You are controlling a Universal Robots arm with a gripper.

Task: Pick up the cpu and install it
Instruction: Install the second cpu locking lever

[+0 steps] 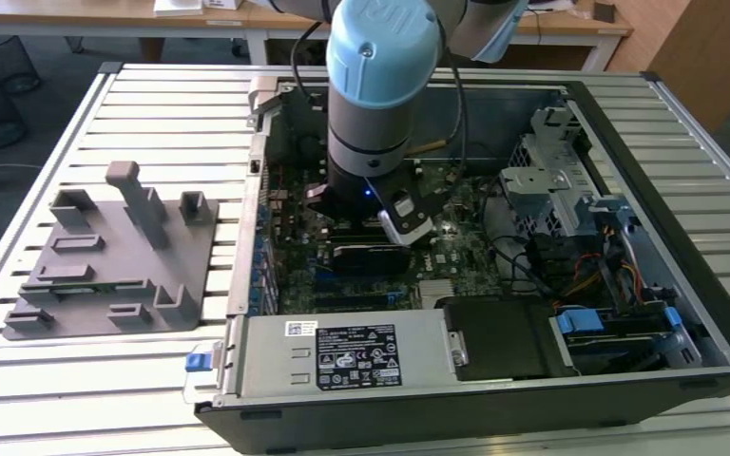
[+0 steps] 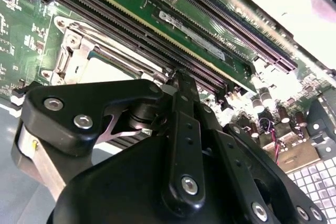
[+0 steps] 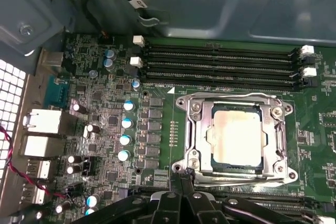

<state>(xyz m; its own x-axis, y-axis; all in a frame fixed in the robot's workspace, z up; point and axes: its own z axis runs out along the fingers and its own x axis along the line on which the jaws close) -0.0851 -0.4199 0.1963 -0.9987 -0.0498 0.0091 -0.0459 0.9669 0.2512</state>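
Observation:
The cpu (image 3: 236, 136), a shiny silver square, lies flat inside the motherboard socket's metal frame (image 3: 195, 129). My gripper (image 3: 181, 178) hangs just off the socket's edge, a little above the board, its black fingers pressed together with nothing between them. In the second wrist view the shut fingers (image 2: 180, 90) point at the rim of the socket frame (image 2: 67, 51), where a pale patch of the cpu (image 2: 102, 72) shows. In the exterior view the arm reaches down into the open computer case (image 1: 669, 123), with the gripper (image 1: 397, 228) low over the motherboard.
Several memory slots (image 3: 220, 66) run beside the socket, and capacitors (image 3: 126, 124) stand on its other side. A grey fixture plate (image 1: 111, 256) with upright posts sits on the slatted table at the exterior view's left. Drive cages and cables (image 1: 568, 209) fill the case's other end.

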